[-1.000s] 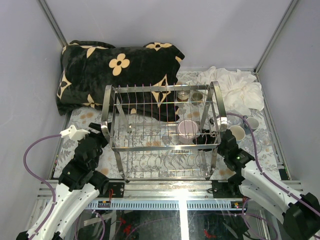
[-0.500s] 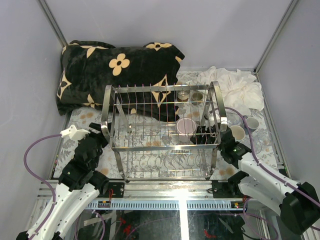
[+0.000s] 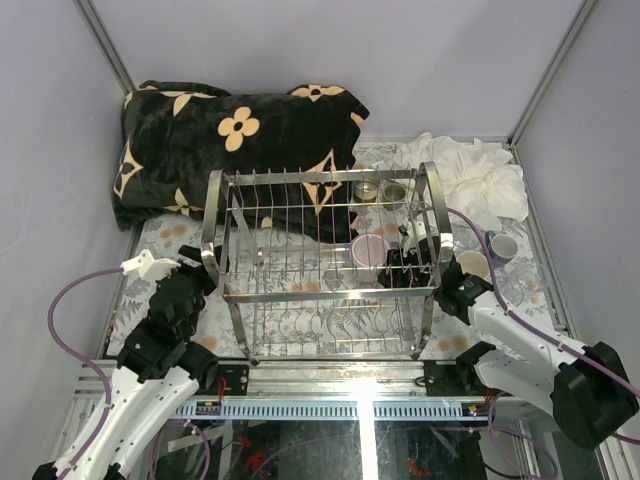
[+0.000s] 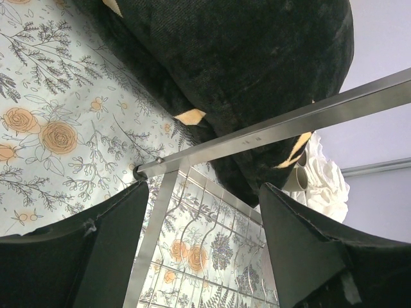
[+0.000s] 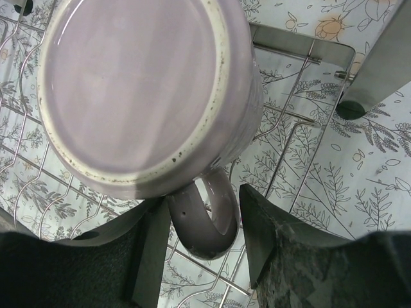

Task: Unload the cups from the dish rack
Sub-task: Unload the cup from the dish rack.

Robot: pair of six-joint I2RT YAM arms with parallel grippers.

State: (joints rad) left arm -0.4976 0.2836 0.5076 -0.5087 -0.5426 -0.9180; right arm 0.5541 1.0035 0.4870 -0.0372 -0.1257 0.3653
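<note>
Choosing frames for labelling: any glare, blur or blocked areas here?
Top external: sharp, glints on the dish rack. Left wrist: left gripper a dark blur across the bottom. Right wrist: mauve mug sharp, softly glossy; right gripper dark, blurred.

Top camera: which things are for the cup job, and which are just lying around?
For the job: dish rack, pink mug, two cups at its far edge, two cups already out.
Just lying about: black flowery blanket, white cloth.
</note>
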